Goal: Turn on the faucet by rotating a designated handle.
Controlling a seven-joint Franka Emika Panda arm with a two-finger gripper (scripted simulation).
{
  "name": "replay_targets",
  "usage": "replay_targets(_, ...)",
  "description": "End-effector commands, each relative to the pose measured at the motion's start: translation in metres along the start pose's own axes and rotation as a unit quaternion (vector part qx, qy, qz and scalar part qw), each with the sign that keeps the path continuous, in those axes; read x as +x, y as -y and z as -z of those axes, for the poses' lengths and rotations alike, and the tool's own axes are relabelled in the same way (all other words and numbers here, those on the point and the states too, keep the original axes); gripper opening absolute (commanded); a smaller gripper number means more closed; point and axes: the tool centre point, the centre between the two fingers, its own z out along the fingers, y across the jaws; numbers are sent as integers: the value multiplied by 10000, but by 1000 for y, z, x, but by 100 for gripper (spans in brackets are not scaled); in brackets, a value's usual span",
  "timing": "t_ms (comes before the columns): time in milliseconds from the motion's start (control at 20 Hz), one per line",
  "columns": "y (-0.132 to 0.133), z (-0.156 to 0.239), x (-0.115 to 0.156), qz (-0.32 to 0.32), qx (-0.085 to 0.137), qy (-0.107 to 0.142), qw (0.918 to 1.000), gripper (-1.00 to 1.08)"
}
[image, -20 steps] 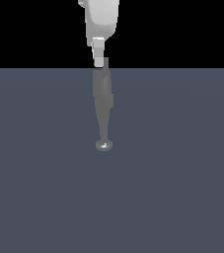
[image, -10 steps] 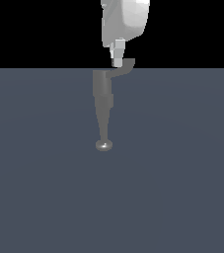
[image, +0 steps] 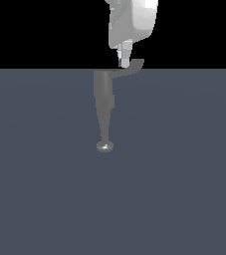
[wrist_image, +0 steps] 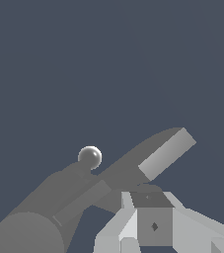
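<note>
The grey faucet stands on the dark floor, tapering down to a shiny rounded knob. Its thin handle sticks out from the top of the body toward the exterior view's right, with a bent, widened tip. My white gripper comes down from above with its narrow fingers together, and the fingertips touch the handle near its tip. In the wrist view the faucet body, the knob and the handle lie just beyond my gripper. Nothing is held between the fingers.
A flat dark grey floor surrounds the faucet on all sides. The background above the floor's far edge is black. No other objects show.
My gripper has moved toward the exterior view's right. The handle has swung out with it from over the faucet body toward the right.
</note>
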Motion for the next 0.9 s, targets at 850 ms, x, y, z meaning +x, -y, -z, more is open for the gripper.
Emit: replay_targets(850, 35, -3, 54, -142, -11, -7, 9999, -100)
